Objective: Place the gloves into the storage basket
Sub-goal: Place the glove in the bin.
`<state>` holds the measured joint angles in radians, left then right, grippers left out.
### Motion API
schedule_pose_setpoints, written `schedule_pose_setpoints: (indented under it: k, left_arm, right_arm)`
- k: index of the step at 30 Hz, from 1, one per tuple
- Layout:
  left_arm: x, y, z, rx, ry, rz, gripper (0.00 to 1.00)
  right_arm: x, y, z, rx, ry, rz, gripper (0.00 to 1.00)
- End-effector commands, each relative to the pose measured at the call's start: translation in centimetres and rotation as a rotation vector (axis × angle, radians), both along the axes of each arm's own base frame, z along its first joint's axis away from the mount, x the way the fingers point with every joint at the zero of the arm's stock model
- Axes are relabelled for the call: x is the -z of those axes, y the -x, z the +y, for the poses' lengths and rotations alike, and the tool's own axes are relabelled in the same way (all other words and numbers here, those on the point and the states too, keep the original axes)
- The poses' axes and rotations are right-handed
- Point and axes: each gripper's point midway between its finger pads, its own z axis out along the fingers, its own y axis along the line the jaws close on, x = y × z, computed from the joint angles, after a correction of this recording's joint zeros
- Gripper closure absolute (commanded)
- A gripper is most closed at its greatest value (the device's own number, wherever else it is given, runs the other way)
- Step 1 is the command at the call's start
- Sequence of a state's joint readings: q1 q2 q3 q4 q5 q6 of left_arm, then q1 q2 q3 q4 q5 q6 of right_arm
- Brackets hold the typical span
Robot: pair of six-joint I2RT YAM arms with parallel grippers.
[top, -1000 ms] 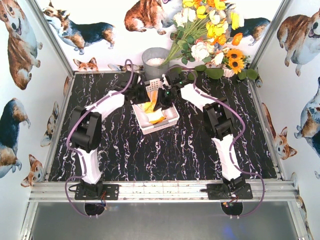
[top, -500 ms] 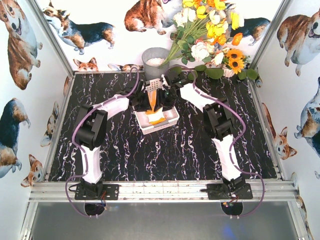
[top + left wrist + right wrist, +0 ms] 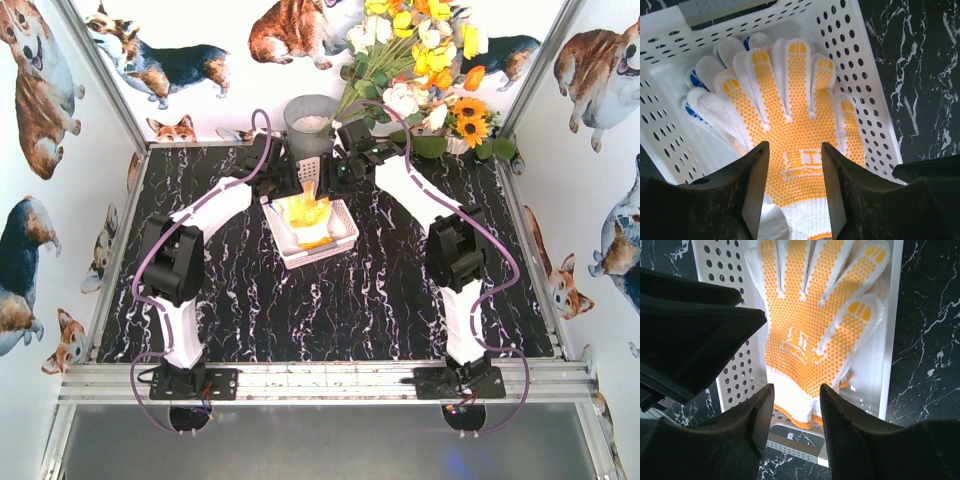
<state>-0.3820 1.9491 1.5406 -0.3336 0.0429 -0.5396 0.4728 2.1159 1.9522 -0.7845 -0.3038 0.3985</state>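
Item: yellow-dotted knit glove [image 3: 800,135], likely light, floppy and grippy-palmed, lying flat atop the blue-palmed gloves [image 3: 692,82] in the storage basket [image 3: 860,75]; best pinched at the cuff; left end effector [image 3: 794,190] and right end effector [image 3: 796,420] hover over it, parted and empty.

A second ago the yellow-dotted glove [image 3: 800,125] already lay in the storage basket, with the two pincers down at it. Now it lies spread flat inside, dotted side up, on top of the other gloves [image 3: 705,70]. The left pincer [image 3: 792,150] and the right pincer [image 3: 795,390] have both let go, jaws apart, and have drawn back toward the basket's 12 o'clock end. The right arm's elbow [image 3: 455,250] has swung slightly toward 3 o'clock.
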Motion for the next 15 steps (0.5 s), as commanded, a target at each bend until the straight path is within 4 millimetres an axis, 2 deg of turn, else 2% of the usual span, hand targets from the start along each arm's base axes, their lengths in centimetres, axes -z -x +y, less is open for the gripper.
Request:
schedule_pose_setpoints:
  k: [1,6,8,12,15]
  left_arm:
    - [-0.3,-1.3,-0.4,0.027,0.003,-0.024,0.59]
    - [1.0,-2.0,-1.9,0.08,0.044,-0.01,0.61]
    - [2.1,-2.2,-1.9,0.092,0.039,-0.001,0.62]
    - [4.6,-2.3,-0.8,0.073,0.011,0.036,0.66]
    - [5.7,-2.2,0.7,0.034,-0.026,0.045,0.68]
  right_arm:
    - [-2.3,-1.1,0.5,0.017,-0.037,-0.085,0.58]
    - [-0.1,-1.7,0.3,0.049,-0.001,-0.055,0.59]
    - [0.7,-1.8,0.4,0.06,0.014,-0.054,0.59]
    - [2.2,-2.2,0.5,0.077,0.062,-0.058,0.66]
    - [3.5,-2.4,0.5,0.086,0.094,-0.051,0.72]
